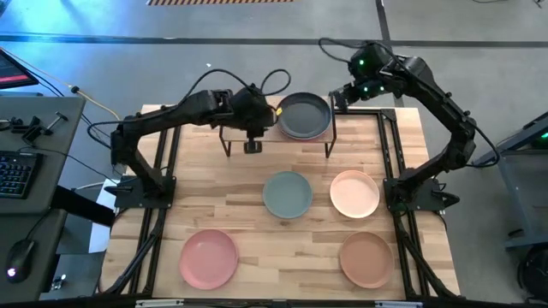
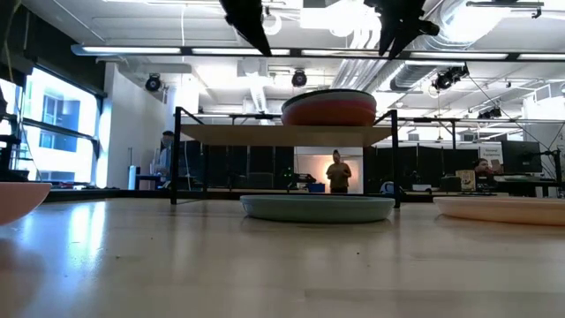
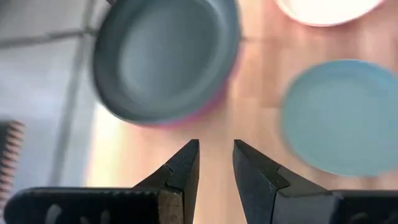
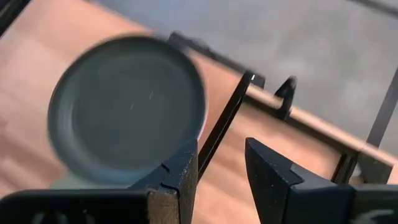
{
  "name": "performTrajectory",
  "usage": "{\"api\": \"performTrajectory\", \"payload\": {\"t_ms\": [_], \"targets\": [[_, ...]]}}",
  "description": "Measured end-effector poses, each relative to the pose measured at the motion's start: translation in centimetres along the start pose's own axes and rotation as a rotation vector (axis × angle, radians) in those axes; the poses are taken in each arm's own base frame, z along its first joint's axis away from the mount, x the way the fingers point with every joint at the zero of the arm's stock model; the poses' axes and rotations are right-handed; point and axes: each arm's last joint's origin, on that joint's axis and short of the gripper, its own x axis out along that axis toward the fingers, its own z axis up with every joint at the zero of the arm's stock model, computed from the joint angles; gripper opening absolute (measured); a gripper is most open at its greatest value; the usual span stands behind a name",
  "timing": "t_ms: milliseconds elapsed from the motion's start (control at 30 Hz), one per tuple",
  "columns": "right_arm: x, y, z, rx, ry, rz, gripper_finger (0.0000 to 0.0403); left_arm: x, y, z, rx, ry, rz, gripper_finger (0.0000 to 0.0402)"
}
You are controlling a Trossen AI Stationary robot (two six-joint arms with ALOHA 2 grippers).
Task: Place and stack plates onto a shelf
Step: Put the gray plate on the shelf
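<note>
Plates first: a charcoal plate [image 1: 304, 115] tops the stack on the shelf [image 1: 318, 137], toward its right end, and from the low view a terracotta plate [image 2: 329, 111] shows right under it. In the left wrist view a thin magenta edge peeks out beneath the charcoal one, so there's at least one more down there, though how many I can't tell. Down on the tabletop [image 1: 257, 205] sit 4 loose plates, all apart from each other: the sage green plate [image 1: 287, 194] just in front of the shelf, the cream-peach plate [image 1: 354, 193] beside it to the right, the light pink plate [image 1: 208, 258] at the near left, and the tan plate [image 1: 366, 259] at the near right.

Left gripper [image 1: 253, 145] hangs over the left half of the shelf, beside the stack, its fingers [image 3: 186, 165] slightly parted with bare wood showing between them, pinching nothing. Right gripper [image 1: 340, 97] hovers at the far right corner of the shelf, just beside the charcoal plate's rim, its fingers [image 4: 180, 171] spread and empty too.

Looking level across the table, the sage green plate sits between the shelf's black legs, and a person [image 2: 338, 172] stands far back in the room behind it.
</note>
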Motion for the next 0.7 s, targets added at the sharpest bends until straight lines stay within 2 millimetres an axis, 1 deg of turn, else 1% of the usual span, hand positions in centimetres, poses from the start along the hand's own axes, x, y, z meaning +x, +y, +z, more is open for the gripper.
{"api": "performTrajectory", "payload": {"t_ms": [133, 267, 433, 600, 700], "targets": [[-0.8, 1.3, -1.4, -0.026, 0.053, 0.022, 0.0113, 0.0, -1.5, -0.6, -0.118, 0.077, -0.109, 0.0088], [-1.9, 2.7, -2.7, -0.031, 0.064, 0.051, 0.0113, 1.2, -3.4, -1.5, -0.218, 0.153, -0.165, 0.0088], [-2.9, 4.1, -4.2, -0.048, 0.094, 0.075, 0.0113, 3.0, -5.4, -2.7, -0.334, 0.241, -0.179, 0.0088], [-3.4, 5.2, -5.5, -0.07, 0.147, 0.083, 0.0113, 4.6, -6.7, -3.9, -0.461, 0.304, -0.168, 0.0088], [-3.7, 5.9, -6.0, -0.076, 0.145, 0.091, 0.0113, 5.7, -7.3, -4.6, -0.524, 0.316, -0.159, 0.0088]]}}
